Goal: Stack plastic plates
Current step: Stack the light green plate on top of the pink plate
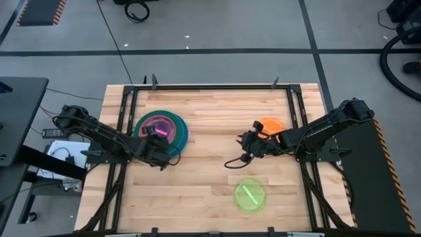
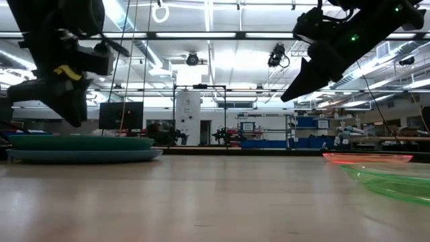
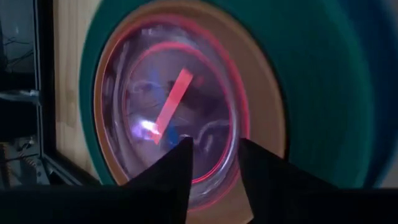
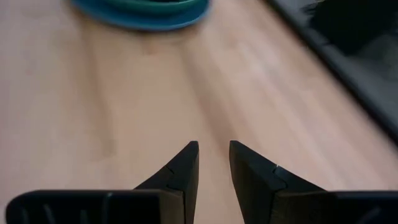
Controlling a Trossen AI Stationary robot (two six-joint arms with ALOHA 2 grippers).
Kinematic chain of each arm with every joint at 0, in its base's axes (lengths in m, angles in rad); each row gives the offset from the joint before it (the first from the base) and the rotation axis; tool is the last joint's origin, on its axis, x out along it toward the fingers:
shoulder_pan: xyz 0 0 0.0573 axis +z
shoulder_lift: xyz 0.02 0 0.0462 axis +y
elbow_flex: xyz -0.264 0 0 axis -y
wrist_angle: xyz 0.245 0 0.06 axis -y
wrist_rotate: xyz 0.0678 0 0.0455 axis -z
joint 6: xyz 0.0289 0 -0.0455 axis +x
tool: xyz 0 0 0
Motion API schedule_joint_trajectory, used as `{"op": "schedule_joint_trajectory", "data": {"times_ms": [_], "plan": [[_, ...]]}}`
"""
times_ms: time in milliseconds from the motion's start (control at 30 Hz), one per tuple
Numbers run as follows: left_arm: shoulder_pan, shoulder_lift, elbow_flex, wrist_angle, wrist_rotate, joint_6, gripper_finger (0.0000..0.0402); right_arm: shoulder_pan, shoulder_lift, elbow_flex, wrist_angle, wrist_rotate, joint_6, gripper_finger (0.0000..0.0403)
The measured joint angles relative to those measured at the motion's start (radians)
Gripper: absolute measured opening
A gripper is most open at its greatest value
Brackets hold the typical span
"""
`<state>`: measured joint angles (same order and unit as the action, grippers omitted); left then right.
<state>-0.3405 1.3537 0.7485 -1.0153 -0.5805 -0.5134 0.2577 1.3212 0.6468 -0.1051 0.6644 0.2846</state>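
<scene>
A stack of plastic plates (image 1: 162,130) lies at the table's left: blue (image 3: 380,93) at the bottom, then teal (image 3: 298,68), brown (image 3: 268,118) and a translucent pink plate (image 3: 137,93) on top. My left gripper (image 3: 214,144) hovers open over the stack's near edge, holding nothing; it also shows in the high view (image 1: 160,155). An orange plate (image 1: 272,124) and a lime plate (image 1: 250,195) lie flat on the table's right half. My right gripper (image 1: 242,140) hangs above bare wood left of the orange plate, its fingers (image 4: 189,158) a little apart and empty.
A black frame (image 1: 297,105) runs along the table's sides and far edge. A dark cable (image 1: 233,162) loops from my right gripper above the wood. Bare wood (image 1: 210,125) lies between the stack and the orange plate.
</scene>
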Motion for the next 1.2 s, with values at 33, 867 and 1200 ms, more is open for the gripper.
{"op": "schedule_joint_trajectory", "data": {"times_ms": [33, 867, 1200], "plan": [[0.000, 0.000, 0.012, 0.004, 0.000, 0.002, 0.0142, 0.000, 0.000, 0.000, 0.000, -0.036, -0.005, 0.0100], [0.007, 0.134, 0.075, 0.966, 0.187, 0.845, 0.0143, 0.202, 0.000, 0.055, -0.214, -0.713, 0.426, 0.0100], [0.058, 0.235, 0.075, 1.120, 0.337, 0.945, 0.0142, 0.330, 0.000, 0.055, -0.257, -0.778, 0.678, 0.0100]]}}
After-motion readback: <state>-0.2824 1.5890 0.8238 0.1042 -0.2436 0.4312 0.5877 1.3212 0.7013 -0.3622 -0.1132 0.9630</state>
